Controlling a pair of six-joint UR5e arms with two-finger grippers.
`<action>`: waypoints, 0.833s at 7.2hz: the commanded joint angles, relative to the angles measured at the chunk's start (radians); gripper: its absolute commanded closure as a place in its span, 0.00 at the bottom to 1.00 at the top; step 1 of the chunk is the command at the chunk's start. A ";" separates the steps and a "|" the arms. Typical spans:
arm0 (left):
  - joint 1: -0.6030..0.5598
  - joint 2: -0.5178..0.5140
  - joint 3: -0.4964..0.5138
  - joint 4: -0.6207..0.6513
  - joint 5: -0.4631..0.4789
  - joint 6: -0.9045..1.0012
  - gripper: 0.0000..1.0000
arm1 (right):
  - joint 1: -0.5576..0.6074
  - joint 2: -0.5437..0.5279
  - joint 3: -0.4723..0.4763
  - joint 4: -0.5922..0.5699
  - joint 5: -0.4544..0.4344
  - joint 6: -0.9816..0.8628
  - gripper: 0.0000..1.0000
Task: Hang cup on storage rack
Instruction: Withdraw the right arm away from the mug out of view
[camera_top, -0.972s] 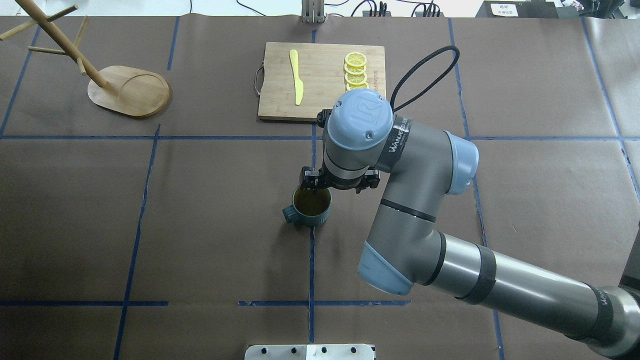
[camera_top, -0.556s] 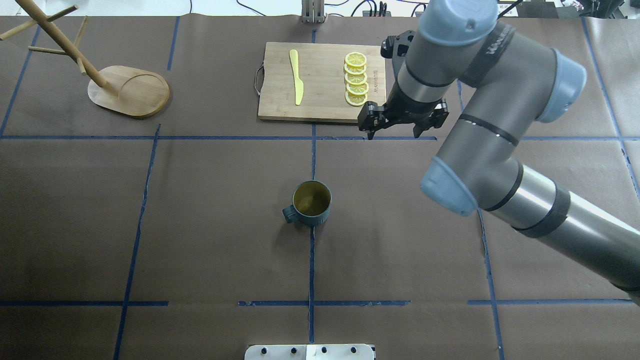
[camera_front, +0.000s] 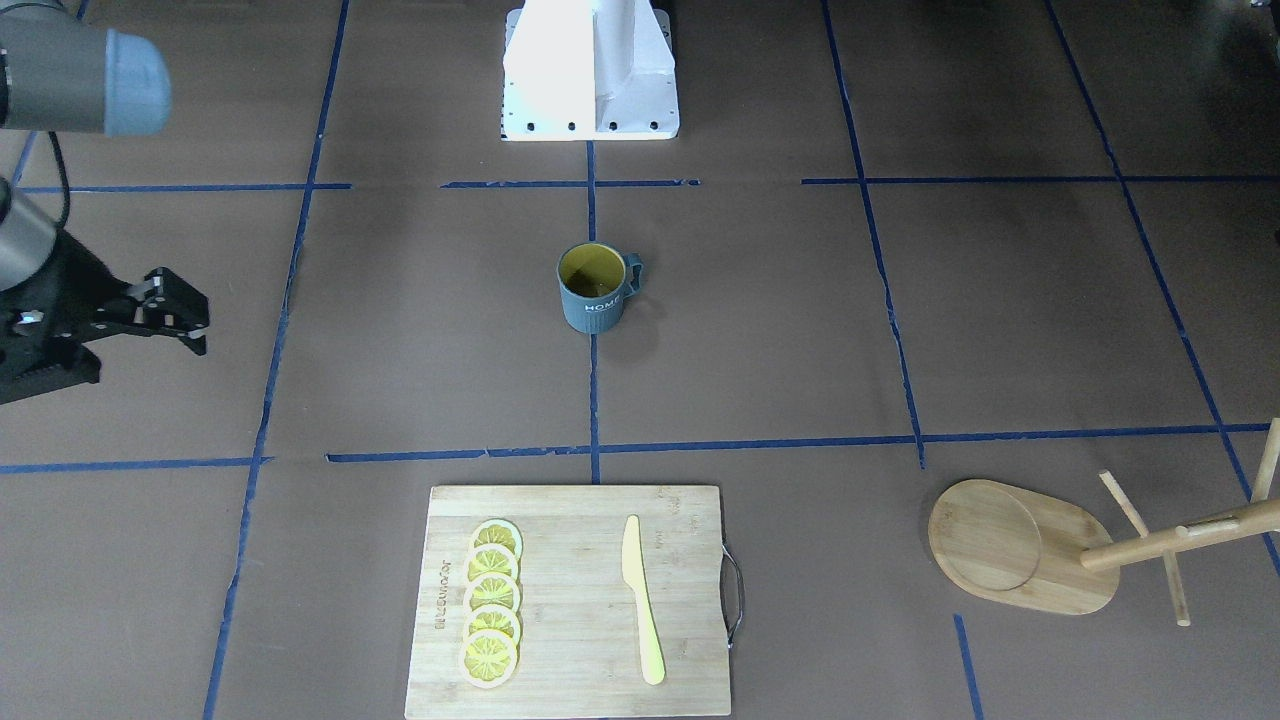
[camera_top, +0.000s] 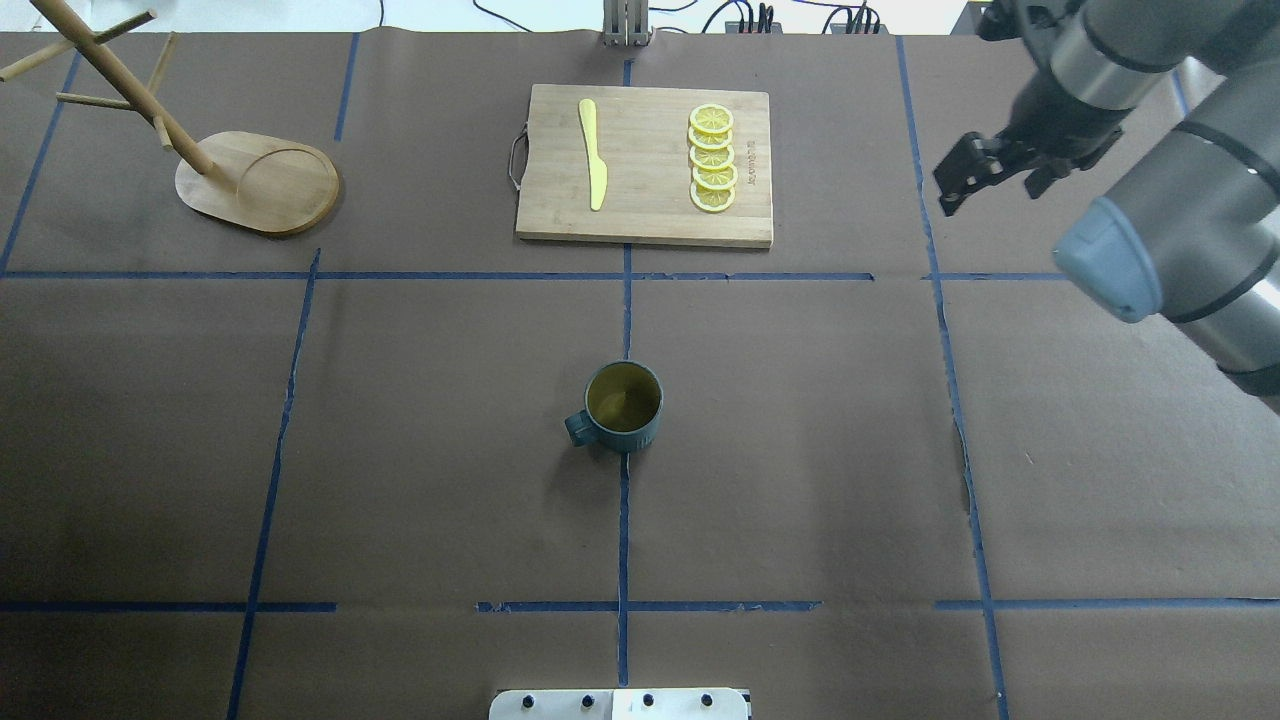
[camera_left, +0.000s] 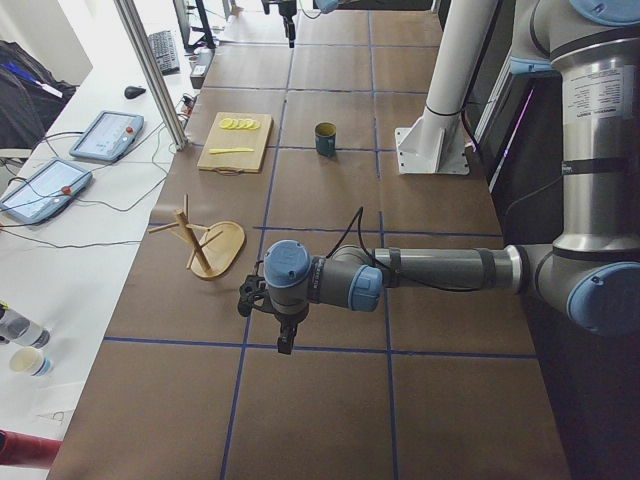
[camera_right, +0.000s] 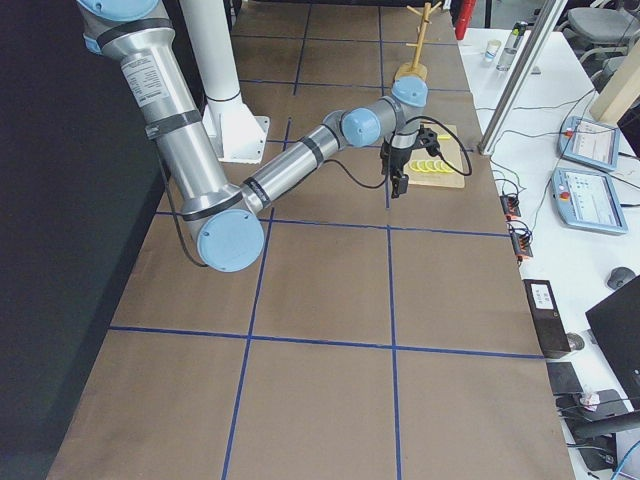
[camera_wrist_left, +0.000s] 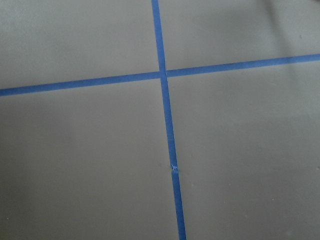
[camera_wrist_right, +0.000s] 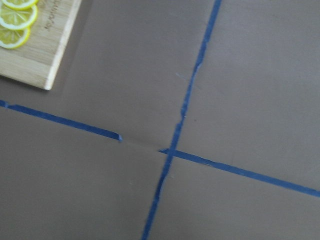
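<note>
The dark blue-grey cup (camera_top: 622, 405) with a yellow inside stands upright alone at the table's middle, its handle toward the robot's left. It also shows in the front view (camera_front: 592, 288) and the left side view (camera_left: 325, 139). The bamboo storage rack (camera_top: 258, 182) stands at the far left with bare pegs, and shows in the front view (camera_front: 1010, 545) too. My right gripper (camera_top: 990, 190) is open and empty, raised at the far right, well away from the cup (camera_front: 120, 345). My left gripper (camera_left: 265, 320) shows only in the left side view, raised over the table, nearer that camera than the rack; I cannot tell whether it is open.
A wooden cutting board (camera_top: 645, 210) with several lemon slices (camera_top: 712, 158) and a yellow knife (camera_top: 592, 155) lies at the far middle. The white robot base (camera_front: 590, 70) sits at the near edge. Blue tape lines cross the brown table cover.
My right gripper was at the cup's rim one second ago. It has let go, risen and swung away to the far right. The cup has not moved.
</note>
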 joint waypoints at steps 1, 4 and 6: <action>0.000 -0.002 0.001 -0.006 0.003 0.000 0.00 | 0.148 -0.203 0.031 0.002 0.037 -0.292 0.00; 0.000 -0.002 0.001 -0.123 0.005 -0.003 0.00 | 0.352 -0.447 0.028 0.002 0.062 -0.536 0.00; 0.000 -0.002 0.003 -0.130 0.008 -0.003 0.00 | 0.409 -0.541 0.030 0.002 0.059 -0.539 0.00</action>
